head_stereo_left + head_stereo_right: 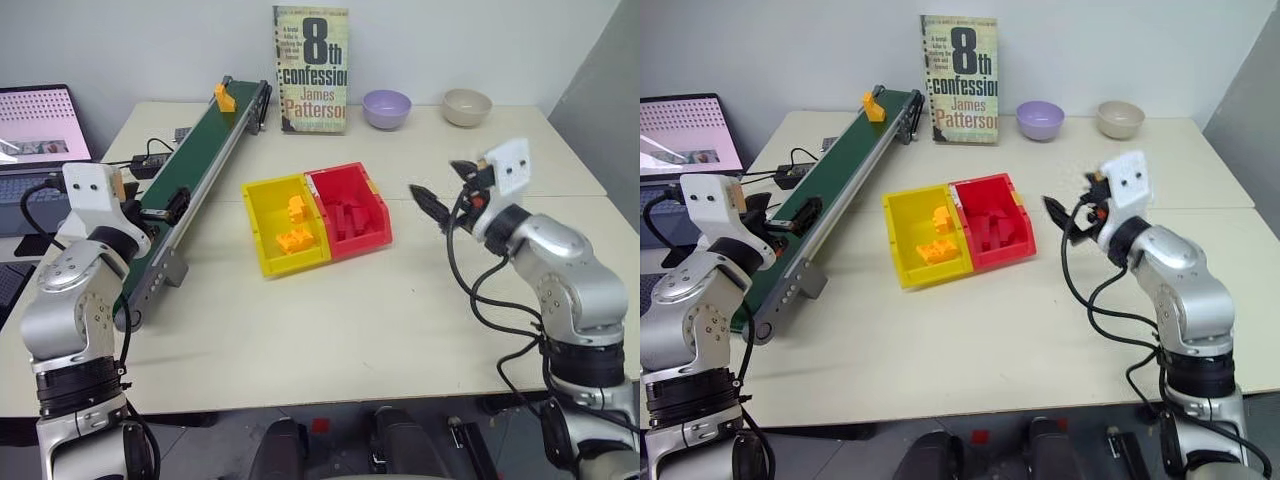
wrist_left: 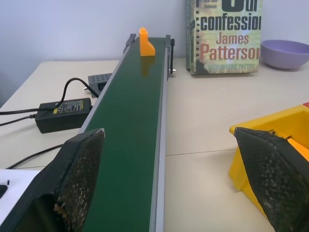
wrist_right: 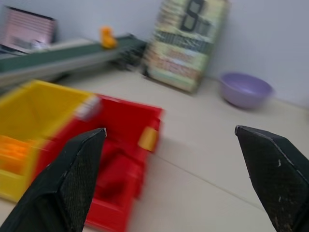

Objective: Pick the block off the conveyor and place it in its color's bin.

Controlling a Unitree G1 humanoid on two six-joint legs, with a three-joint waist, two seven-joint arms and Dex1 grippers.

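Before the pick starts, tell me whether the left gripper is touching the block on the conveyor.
Apart. In the left wrist view the block sits at the conveyor's far end, bare belt between it and the open left gripper.

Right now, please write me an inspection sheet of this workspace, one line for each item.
Surface: beige table, two tops joined.
Job's things: block on the far end of the conveyor; yellow bin holds orange bricks, joined to red bin holding dark red bricks.
Clutter: book upright at the wall, purple bowl, beige bowl.
Grippers: left gripper open, above the conveyor's near part; right gripper open, facing the bins; both empty.
Cables: power adapter with cords beside the conveyor.
Surroundings: laptop at the left, white wall.
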